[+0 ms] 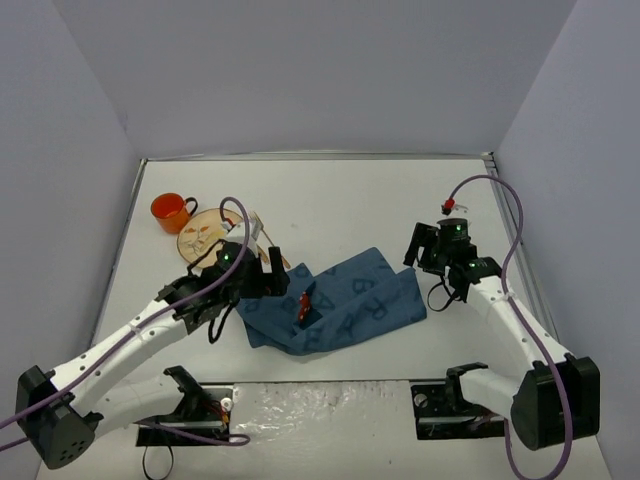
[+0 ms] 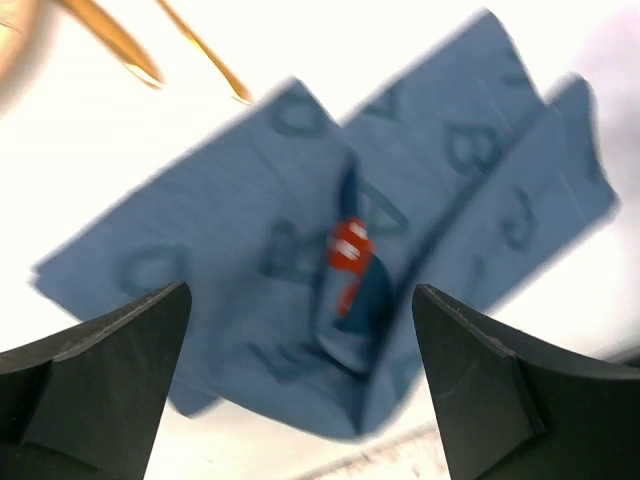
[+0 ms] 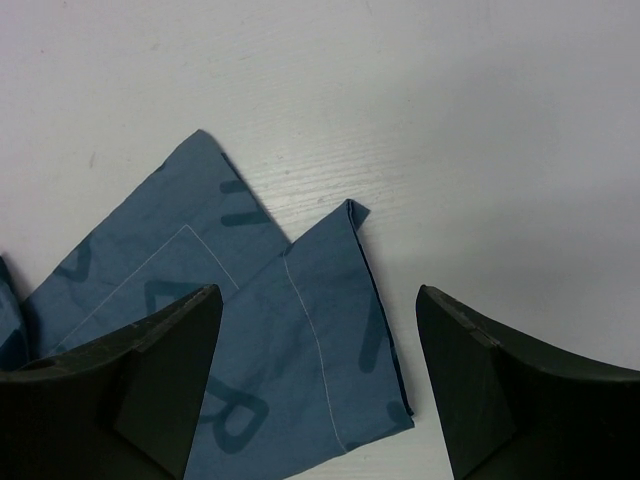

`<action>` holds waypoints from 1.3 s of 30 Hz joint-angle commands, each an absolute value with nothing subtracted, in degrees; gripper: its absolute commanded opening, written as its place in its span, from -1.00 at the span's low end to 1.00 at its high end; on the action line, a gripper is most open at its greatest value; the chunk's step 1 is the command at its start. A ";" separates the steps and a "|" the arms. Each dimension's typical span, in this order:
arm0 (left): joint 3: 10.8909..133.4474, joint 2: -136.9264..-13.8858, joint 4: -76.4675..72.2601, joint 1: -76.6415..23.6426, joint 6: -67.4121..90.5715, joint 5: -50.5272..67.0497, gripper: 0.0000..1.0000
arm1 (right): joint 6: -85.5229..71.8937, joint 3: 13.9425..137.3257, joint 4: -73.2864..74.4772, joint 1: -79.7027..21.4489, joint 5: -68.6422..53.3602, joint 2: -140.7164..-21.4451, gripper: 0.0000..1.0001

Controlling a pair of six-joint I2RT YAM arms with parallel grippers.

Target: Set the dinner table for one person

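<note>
The dinner table [image 1: 340,200] is a white top. On it lies a crumpled blue letter-printed cloth [image 1: 345,300] with a red tag [image 1: 304,305] standing up from a fold. My left gripper [image 1: 283,275] hovers over the cloth's left end, open and holding nothing. In the left wrist view the cloth [image 2: 230,270] and its tag [image 2: 350,245] lie below the gripper [image 2: 300,340]. My right gripper [image 1: 418,250] is open over the cloth's right corner. Its wrist view shows the folded corner [image 3: 290,350] flat on the table, beneath the empty gripper [image 3: 318,340].
An orange cup [image 1: 172,211] stands at the far left. Beside it sits a patterned plate [image 1: 203,236] with gold-coloured utensils [image 1: 262,232] at its right edge. Their tips [image 2: 120,45] show in the left wrist view. Grey walls close in the table on three sides.
</note>
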State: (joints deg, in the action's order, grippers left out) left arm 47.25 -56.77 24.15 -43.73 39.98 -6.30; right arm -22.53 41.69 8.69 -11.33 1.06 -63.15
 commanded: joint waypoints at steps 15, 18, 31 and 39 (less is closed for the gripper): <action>59.23 -82.35 12.84 -35.11 35.12 9.06 0.50 | -23.11 38.41 -6.69 -10.81 -1.23 -73.79 0.46; 62.28 -87.43 11.86 -35.48 37.33 7.06 0.47 | -23.73 37.60 -7.88 -10.81 -0.79 -74.11 0.46; 75.40 -105.09 15.27 -35.83 31.00 3.15 0.33 | -22.50 35.50 -8.90 -10.81 -0.18 -70.36 0.46; 77.13 -109.46 18.22 -36.31 32.07 0.91 0.18 | -22.79 34.80 -8.93 -10.81 -0.18 -69.49 0.46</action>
